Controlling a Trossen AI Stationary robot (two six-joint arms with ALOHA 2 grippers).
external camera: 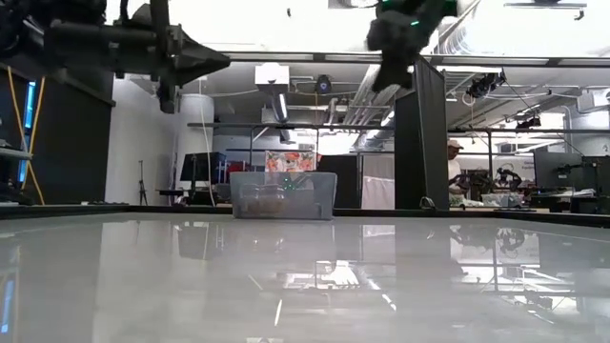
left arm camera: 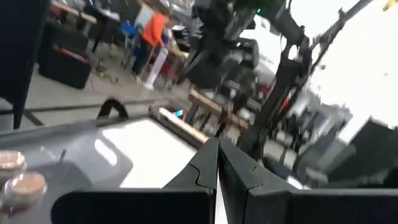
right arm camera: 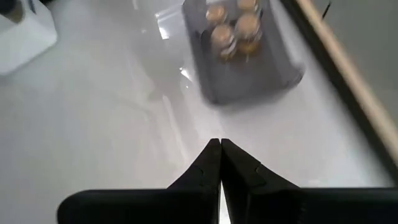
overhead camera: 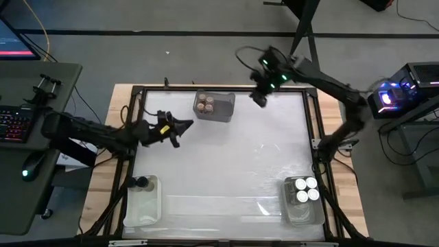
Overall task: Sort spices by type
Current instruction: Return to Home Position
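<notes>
Your right gripper (overhead camera: pixel 258 98): pinched closed, empty, raised just beside the grey bin (overhead camera: pixel 223 114) of clustered brown-topped jars (overhead camera: pixel 204 105); left gripper (overhead camera: pixel 185 125): closed, empty.

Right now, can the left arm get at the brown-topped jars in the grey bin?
Probably yes: the left claw hangs shut beside the open-topped grey bin, nothing between it and the brown-topped jars. The right claw hangs clear on the bin's other side.

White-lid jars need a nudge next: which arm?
Right, probably: the white-lid jars sit in the clear bin on its side; the left hand, shut, hangs across the table. Right hand is shut too.
</notes>
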